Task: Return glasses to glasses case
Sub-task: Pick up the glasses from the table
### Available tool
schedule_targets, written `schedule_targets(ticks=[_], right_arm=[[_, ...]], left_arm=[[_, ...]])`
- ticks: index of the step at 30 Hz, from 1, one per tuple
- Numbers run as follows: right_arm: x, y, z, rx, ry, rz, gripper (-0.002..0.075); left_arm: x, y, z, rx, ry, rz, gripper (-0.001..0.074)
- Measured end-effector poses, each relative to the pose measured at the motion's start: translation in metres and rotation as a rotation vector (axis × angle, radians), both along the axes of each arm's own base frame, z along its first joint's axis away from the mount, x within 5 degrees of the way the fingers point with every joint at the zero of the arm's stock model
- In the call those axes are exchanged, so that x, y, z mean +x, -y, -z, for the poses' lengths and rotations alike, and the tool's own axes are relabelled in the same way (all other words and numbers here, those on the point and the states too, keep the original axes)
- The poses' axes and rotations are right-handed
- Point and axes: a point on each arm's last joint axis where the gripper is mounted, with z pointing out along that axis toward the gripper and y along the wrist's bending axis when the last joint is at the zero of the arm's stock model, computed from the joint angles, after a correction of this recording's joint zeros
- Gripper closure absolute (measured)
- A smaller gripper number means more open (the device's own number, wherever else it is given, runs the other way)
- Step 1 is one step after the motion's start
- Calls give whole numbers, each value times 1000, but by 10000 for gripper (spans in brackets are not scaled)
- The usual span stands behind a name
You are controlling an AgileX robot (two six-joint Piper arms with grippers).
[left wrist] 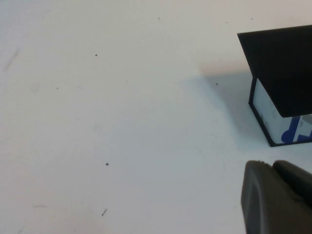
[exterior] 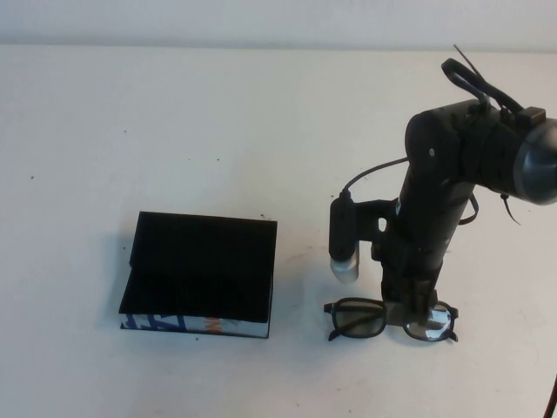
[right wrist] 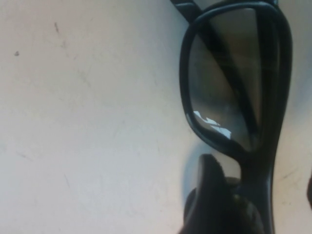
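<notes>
The glasses (exterior: 389,319), dark-framed with reflective lenses, lie on the white table at the front right. My right gripper (exterior: 416,309) points down over their bridge. In the right wrist view the glasses (right wrist: 273,97) fill only the right half of the frame. The right gripper (right wrist: 261,175) is open and straddles the bridge: one finger (right wrist: 209,195) is beside the frame, and the other just shows at the picture's edge, apart from the frame. The glasses case (exterior: 200,270), black with a blue, white and orange front edge, lies at the front left. My left gripper (left wrist: 273,168) is shut and empty near the case (left wrist: 282,63). It is out of the high view.
The white table (exterior: 174,131) stretches bare behind the case and between the case and the glasses. The right arm's wrist camera (exterior: 344,252) hangs just behind the glasses' left lens. The table's back edge runs along the top of the high view.
</notes>
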Motion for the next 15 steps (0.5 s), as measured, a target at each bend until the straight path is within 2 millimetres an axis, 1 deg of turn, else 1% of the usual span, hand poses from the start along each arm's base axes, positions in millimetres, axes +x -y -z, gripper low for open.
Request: schedule_targets(ticks=[9,15], right_arm=[[6,3,17,-18,-32,16,367],[8,4,19,-18,-32,21,382]], left_arm=[[0,0,0,0,0,0,738],[0,0,0,0,0,0,738]])
